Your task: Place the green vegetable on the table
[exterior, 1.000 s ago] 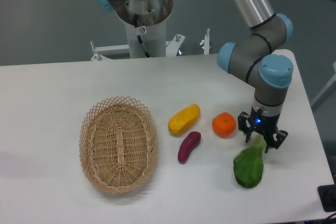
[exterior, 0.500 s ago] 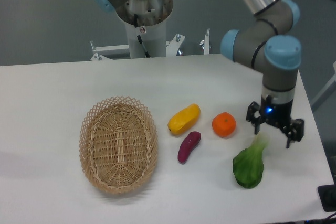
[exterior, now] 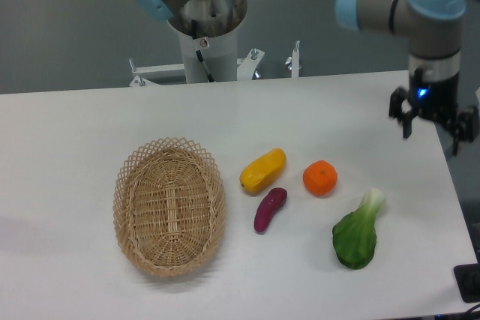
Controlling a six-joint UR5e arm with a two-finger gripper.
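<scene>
Placement is looking essentially done. The green vegetable [exterior: 355, 234] is lying flat on the white desk [exterior: 75, 133], toward the front right, with its pale stem end pointing up and away toward the far right and its dark leafy end facing the near edge. Nothing is touching it: the orange [exterior: 320, 177] is sitting near it to the upper left but apart, and the purple eggplant-shaped piece [exterior: 269, 209] and the yellow piece [exterior: 262, 170] are lying farther left, between it and the wicker basket [exterior: 169, 205]. The basket is standing well apart on the left with nothing showing inside it.

The gripper [exterior: 433, 120] is hanging well above and behind the vegetable, out by the desk's right edge, with its two fingers spread wide and nothing between them. A blue light is glowing on its body. With the fingers splayed and the arm lifted clear, the vegetable is resting under its own weight alone and appearing stable, not leaning on any neighbour.

As a judgement, the goal of the task is being met as things are lying now: the vegetable is on the desk and free of the gripper. What is remaining, if anything, is only for the arm to be carried to a resting pose away from the objects.
</scene>
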